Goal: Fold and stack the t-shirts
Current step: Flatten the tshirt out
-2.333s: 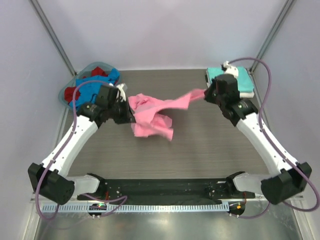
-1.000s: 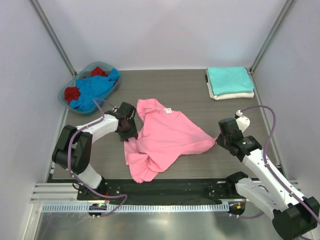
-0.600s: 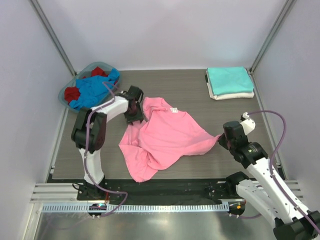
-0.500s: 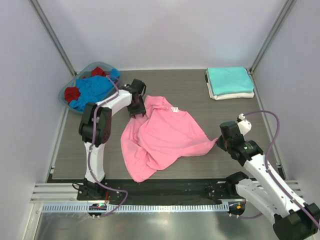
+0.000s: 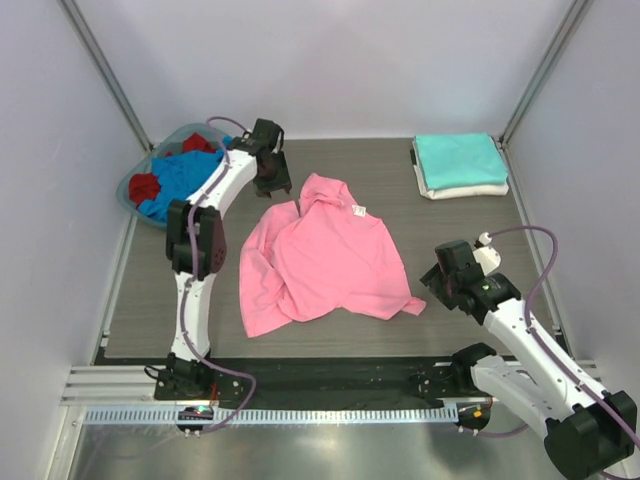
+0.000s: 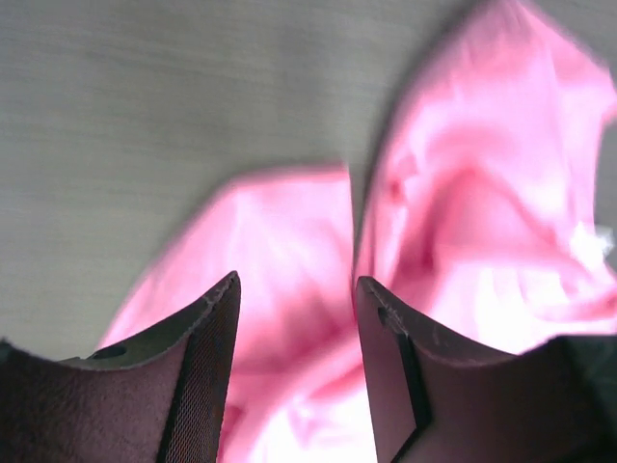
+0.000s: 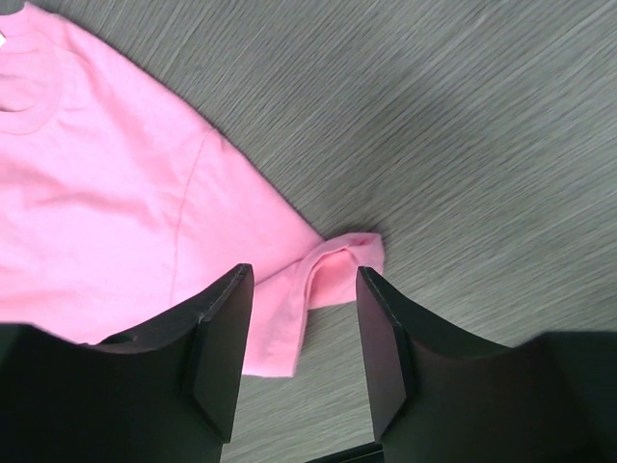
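A bright pink t-shirt [image 5: 320,255] lies spread and rumpled on the table, collar toward the back. My left gripper [image 5: 273,186] hovers open over its far left sleeve. In the left wrist view the blurred pink cloth [image 6: 289,222] shows below the parted jaws of the left gripper [image 6: 297,285]. My right gripper [image 5: 433,281] is open beside the shirt's near right sleeve. In the right wrist view the right gripper [image 7: 304,275] stands over the folded sleeve tip [image 7: 337,265] without holding it. A folded teal t-shirt [image 5: 458,157] rests on a folded white one [image 5: 468,190] at the back right.
A blue-rimmed basket [image 5: 128,190] at the back left holds a blue t-shirt [image 5: 185,178] and a red one [image 5: 143,187]. The left arm stretches far back along the table's left side. A black rail [image 5: 330,372] runs along the near edge.
The right gripper has opened and let go of the pink sleeve. The left arm swung toward the back left, and the shirt shifted back with it and lies flatter.
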